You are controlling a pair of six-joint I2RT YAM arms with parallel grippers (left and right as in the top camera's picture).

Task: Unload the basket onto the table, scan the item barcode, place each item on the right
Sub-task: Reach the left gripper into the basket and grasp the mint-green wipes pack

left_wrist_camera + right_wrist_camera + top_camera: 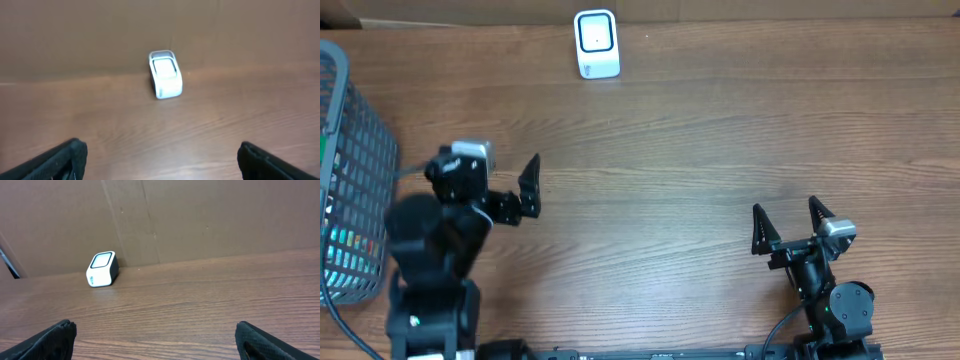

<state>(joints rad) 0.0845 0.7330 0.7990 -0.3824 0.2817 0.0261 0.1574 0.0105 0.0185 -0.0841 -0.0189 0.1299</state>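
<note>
If you start with the overhead view, you will find the white scanner [597, 43] standing at the upper middle of the frame, at the far edge of the wooden counter [670, 140]. A wire basket [360, 150] sits at the left edge with coloured packs [344, 243] inside, too hidden to name. Your left pincer [528, 188] hovers right of the basket, jaws spread and holding nothing. Your right pincer [785, 206] is at the lower right, well apart from the scanner, jaws likewise wide and empty.

From the left wrist view, the scanner [165, 75] shows at upper centre, with the dark fingers [62, 160] in the bottom corners and bare wood between them.

From the right wrist view, the scanner [102, 269] stands left of centre before a brown cardboard wall [200, 220]. The two fingers in the lower corners stand far apart, gripping nothing.
</note>
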